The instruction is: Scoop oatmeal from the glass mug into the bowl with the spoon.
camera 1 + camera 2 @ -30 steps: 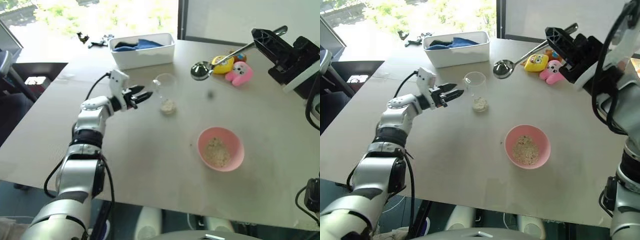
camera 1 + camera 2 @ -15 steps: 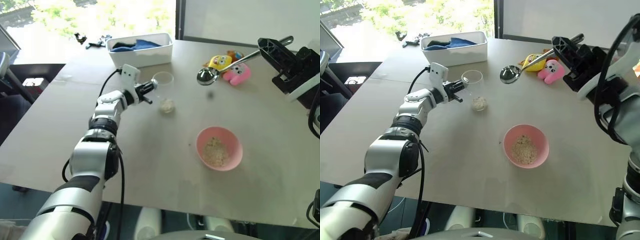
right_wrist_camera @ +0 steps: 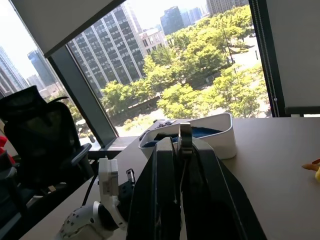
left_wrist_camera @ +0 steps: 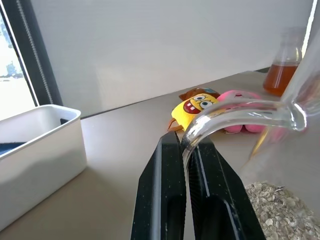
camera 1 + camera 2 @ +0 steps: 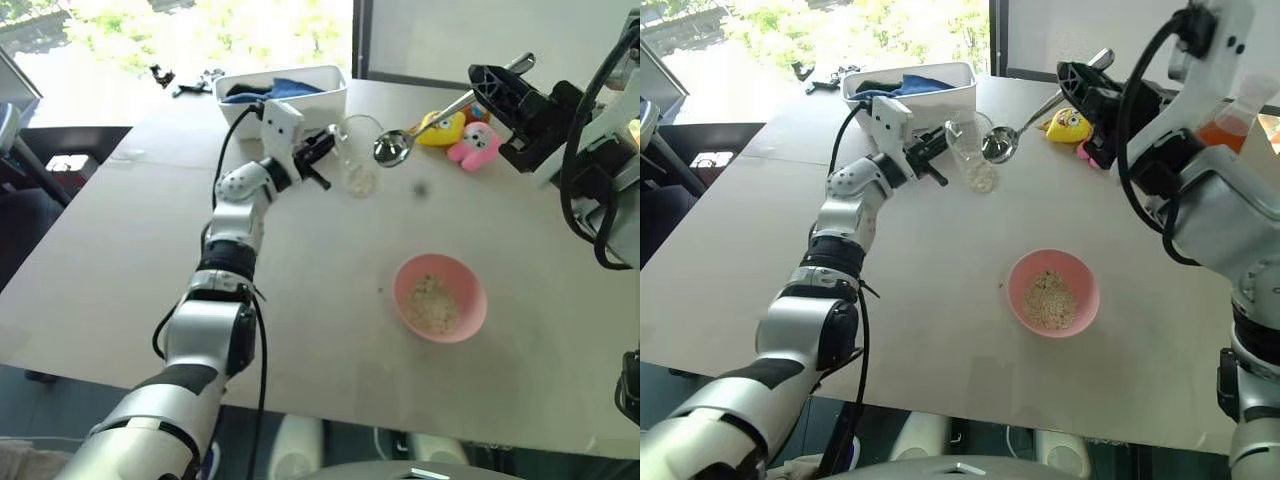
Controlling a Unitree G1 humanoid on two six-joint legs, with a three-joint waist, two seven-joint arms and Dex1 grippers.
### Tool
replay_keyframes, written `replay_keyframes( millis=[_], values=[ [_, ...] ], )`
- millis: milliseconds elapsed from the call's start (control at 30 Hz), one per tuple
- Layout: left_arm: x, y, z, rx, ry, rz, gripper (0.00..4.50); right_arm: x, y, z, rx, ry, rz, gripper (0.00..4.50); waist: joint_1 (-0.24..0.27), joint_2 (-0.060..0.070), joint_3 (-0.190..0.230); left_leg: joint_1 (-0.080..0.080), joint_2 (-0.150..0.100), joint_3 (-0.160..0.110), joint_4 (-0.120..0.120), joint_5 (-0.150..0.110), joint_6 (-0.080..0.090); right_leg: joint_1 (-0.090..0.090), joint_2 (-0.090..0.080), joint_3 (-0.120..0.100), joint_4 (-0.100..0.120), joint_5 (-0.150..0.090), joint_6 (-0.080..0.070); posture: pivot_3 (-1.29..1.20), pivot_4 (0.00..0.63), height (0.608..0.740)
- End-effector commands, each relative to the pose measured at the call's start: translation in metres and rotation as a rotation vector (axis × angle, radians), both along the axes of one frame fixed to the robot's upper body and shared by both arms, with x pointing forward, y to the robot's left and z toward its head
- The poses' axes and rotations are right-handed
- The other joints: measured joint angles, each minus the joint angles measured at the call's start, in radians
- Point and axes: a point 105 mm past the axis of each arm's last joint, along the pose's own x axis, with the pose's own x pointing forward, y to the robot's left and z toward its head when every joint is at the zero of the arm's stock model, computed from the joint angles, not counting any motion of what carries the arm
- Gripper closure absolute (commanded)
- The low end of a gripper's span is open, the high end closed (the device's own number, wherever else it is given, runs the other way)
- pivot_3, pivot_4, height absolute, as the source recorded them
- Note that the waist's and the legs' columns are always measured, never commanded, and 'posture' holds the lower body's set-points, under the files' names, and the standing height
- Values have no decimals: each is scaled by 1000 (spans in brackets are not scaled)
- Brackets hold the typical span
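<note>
My left gripper (image 5: 328,146) is shut on the handle of the glass mug (image 5: 358,158) and holds it tilted above the table. In the left wrist view its fingers (image 4: 161,190) pinch the glass handle, and oatmeal (image 4: 276,209) lies low inside. My right gripper (image 5: 490,82) is shut on the handle of the spoon (image 5: 392,148), whose small oval bowl hangs right beside the mug's mouth. The spoon handle (image 3: 185,134) stands between the right fingers. The pink bowl (image 5: 472,305) sits on the table nearer me, with oatmeal (image 5: 432,303) in it.
A white tub with blue cloth (image 5: 283,100) stands at the back behind the mug. Plush toys (image 5: 458,138) lie at the back right, and a flask of orange liquid (image 4: 281,75) stands beyond them. Small black parts (image 5: 185,80) lie at the far left.
My left gripper closed on the mug's handle and carried it up and to the right. The right gripper brought the spoon leftwards, so its bowl now hangs by the mug's mouth.
</note>
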Motion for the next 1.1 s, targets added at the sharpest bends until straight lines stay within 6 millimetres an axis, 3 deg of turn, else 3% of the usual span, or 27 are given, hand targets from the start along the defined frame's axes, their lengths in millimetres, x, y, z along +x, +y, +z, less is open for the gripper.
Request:
replay_keyframes(
  millis=[33, 233, 567, 800, 1100],
  values=[
    [-14, -14, 22, 9, -120, -62, 4447, -4, 2, 13, -30, -72, -1, 4500, 0, 0, 0, 0, 0, 0, 0, 0, 0, 0, 0, 0, 0, 0, 0, 0, 150, 740],
    [-25, -24, 21, 48, -173, -106, 4447, 5, 6, -2, -164, -71, -56, 4500, 0, 0, 0, 0, 0, 0, 1, 0, 0, 0, 0, 0, 0, 0, 0, 0, 150, 740],
    [-31, -46, 26, 55, -206, -84, 4447, 27, 28, -54, -670, -175, -177, 4500, 2, 0, 0, -1, 0, -1, 2, 0, 0, 0, 0, 0, 0, 0, 0, 0, 150, 740],
    [-36, -54, 24, 75, -223, -88, 4447, 27, 39, -69, -613, -136, -93, 4500, -2, 0, 0, 0, 0, -1, 2, 0, 0, 0, 1, 0, 1, 0, 0, 0, 150, 740],
    [-32, -53, 22, 80, -218, -71, 4447, 24, 40, -64, -428, -51, -34, 4500, 1, 0, 0, 0, 0, -2, 4, 0, 0, 1, 1, -1, 2, 0, 0, 0, 150, 740]
  ],
)
